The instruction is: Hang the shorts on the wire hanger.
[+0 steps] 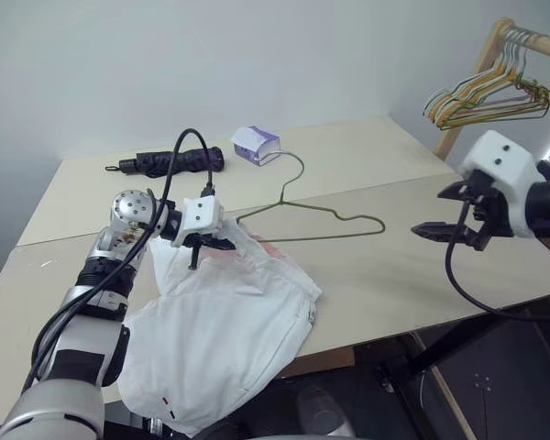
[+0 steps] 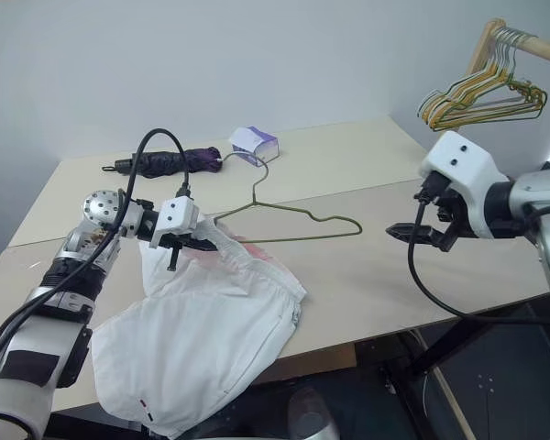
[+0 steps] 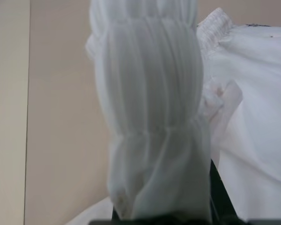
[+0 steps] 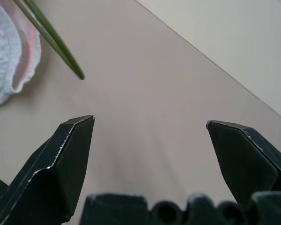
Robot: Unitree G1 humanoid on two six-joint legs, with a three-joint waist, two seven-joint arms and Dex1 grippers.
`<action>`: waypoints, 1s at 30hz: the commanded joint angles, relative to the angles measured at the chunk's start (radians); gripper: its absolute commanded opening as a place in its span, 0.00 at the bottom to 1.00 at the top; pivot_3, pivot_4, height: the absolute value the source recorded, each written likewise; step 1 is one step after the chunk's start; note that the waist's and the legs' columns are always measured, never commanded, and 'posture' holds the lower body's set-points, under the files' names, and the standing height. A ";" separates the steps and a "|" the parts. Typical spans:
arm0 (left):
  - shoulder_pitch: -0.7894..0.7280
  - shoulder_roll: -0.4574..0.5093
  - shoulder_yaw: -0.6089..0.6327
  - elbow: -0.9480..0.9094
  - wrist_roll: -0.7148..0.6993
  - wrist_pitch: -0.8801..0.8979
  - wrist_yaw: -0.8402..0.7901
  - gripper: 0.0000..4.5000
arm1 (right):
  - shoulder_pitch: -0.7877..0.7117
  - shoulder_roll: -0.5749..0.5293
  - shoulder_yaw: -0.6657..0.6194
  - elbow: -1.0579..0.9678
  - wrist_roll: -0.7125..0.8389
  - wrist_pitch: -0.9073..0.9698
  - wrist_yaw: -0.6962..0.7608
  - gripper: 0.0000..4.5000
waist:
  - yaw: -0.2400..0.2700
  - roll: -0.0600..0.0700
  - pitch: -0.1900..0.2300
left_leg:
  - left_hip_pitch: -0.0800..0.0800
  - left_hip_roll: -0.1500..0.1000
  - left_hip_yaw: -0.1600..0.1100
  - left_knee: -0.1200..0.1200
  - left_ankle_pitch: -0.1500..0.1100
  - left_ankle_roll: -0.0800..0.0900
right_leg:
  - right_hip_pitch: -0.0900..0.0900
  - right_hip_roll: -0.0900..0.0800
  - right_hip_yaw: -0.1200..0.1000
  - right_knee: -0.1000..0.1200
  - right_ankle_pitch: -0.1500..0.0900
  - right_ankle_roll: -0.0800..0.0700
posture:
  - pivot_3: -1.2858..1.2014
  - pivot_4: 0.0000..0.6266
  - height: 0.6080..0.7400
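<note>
Head views: one pair of white shorts (image 1: 225, 335) spread over the near edge of the table (image 1: 367, 156), part of the cloth hanging past that edge, a small red-and-dark mark near the lowest hem. One left gripper (image 1: 211, 244) clamped shut on the gathered waistband at the shorts' upper end, lifting that bunch off the tabletop. One olive-green wire hanger (image 1: 316, 225) held up off the table, hook raised, its near left end touching or overlapping the raised cloth. One right gripper (image 1: 449, 213) in the air above the table's right end, well apart from hanger and shorts, jaws wide apart and empty. Further back: one dark folded umbrella (image 1: 170, 162), one tissue box (image 1: 256, 144), and one bunch of yellow, green and orange hangers (image 1: 490, 96) on a wooden rail at the far right.

Left wrist view: ribbed white waistband rising between the fingers, more of the shorts beside it, bare tabletop behind.

Right wrist view: two black fingers (image 4: 68, 159) standing wide apart with nothing between them; past them, one end of the hanger's green wire and one pink-edged fold of the shorts.
</note>
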 commanded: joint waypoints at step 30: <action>-0.014 0.035 0.060 -0.044 -0.029 0.042 0.026 0.00 | 0.163 0.664 0.290 0.059 0.169 0.218 -0.607 0.99 | 0.028 -0.003 -0.002 | 0.001 -0.001 -0.001 0.001 0.000 0.000 | -0.003 0.002 0.002 0.001 0.000 0.000 | 0.37 0.00 1.00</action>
